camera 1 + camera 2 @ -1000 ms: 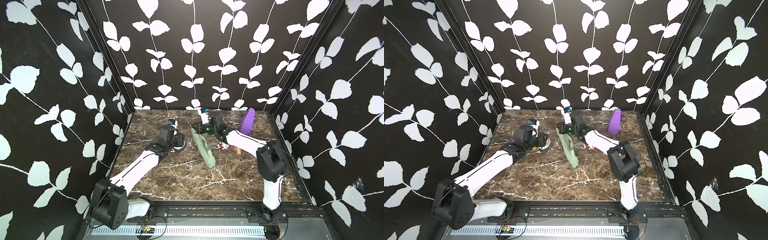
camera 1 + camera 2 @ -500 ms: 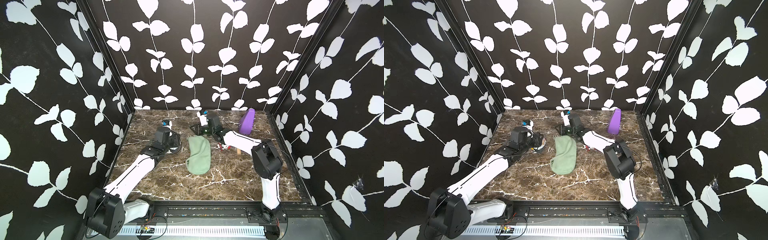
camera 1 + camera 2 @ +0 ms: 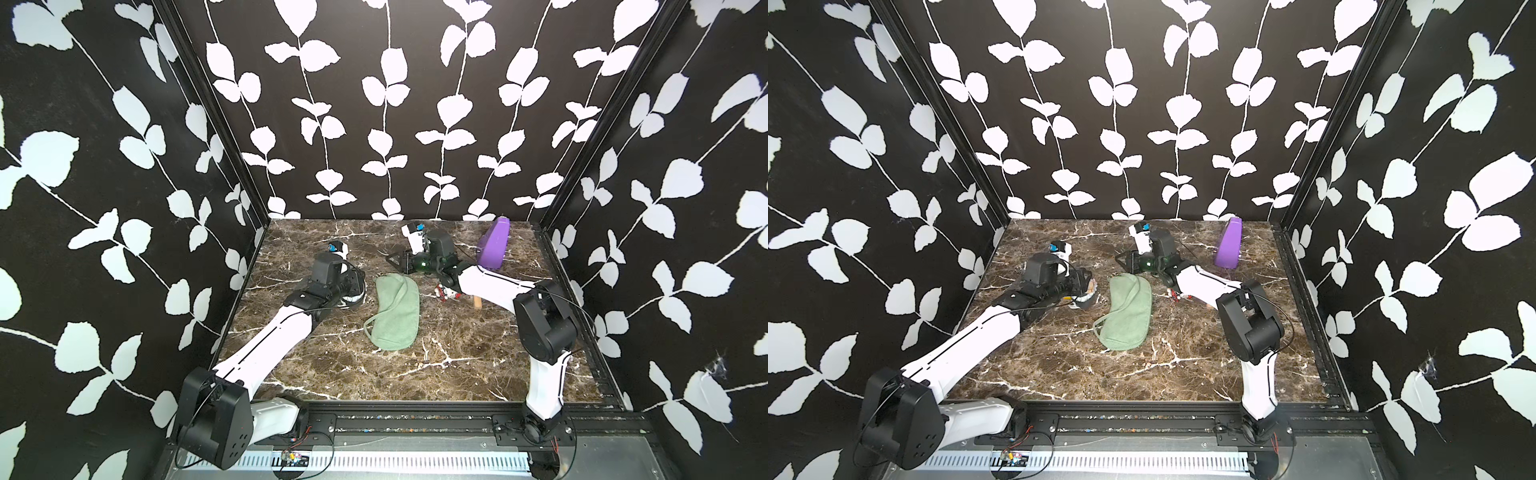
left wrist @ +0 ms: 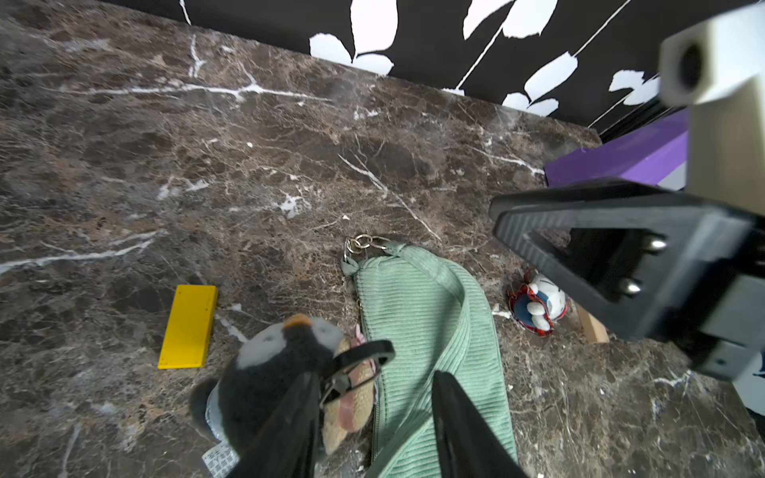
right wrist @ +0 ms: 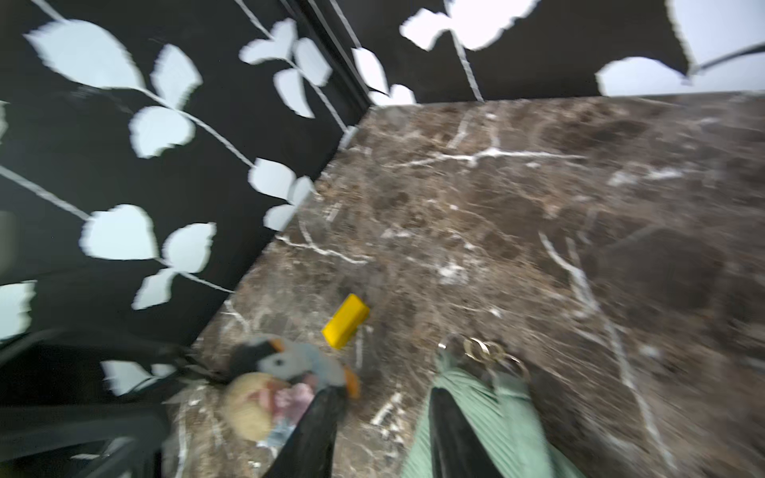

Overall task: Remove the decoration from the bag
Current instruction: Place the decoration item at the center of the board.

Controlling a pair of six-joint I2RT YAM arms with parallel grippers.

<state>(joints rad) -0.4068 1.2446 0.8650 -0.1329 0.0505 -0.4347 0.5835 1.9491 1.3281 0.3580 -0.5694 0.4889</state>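
The sage-green bag (image 3: 395, 309) (image 3: 1127, 311) lies flat mid-table, strap loop at its left side and metal rings (image 4: 362, 242) at its far end. The decoration, a plush puffin (image 4: 277, 360) (image 5: 285, 366) with a black clip (image 4: 360, 358), lies against the bag's left edge. My left gripper (image 4: 376, 376) (image 3: 353, 291) is open, one finger over the puffin by the clip, the other over the bag (image 4: 434, 331). My right gripper (image 5: 385, 393) (image 3: 397, 261) is open, hovering past the bag's far end and holding nothing.
A purple wedge (image 3: 493, 245) (image 3: 1229, 245) stands at the back right. A small red, white and blue figure (image 3: 446, 293) (image 4: 536, 304) and a wooden stick (image 3: 477, 302) lie under the right arm. A yellow block (image 4: 188, 327) (image 5: 345, 320) lies left of the puffin.
My right gripper has opened and let go of the bag, which dropped from being held up to lying flat. My left gripper stayed in about the same place by the puffin.
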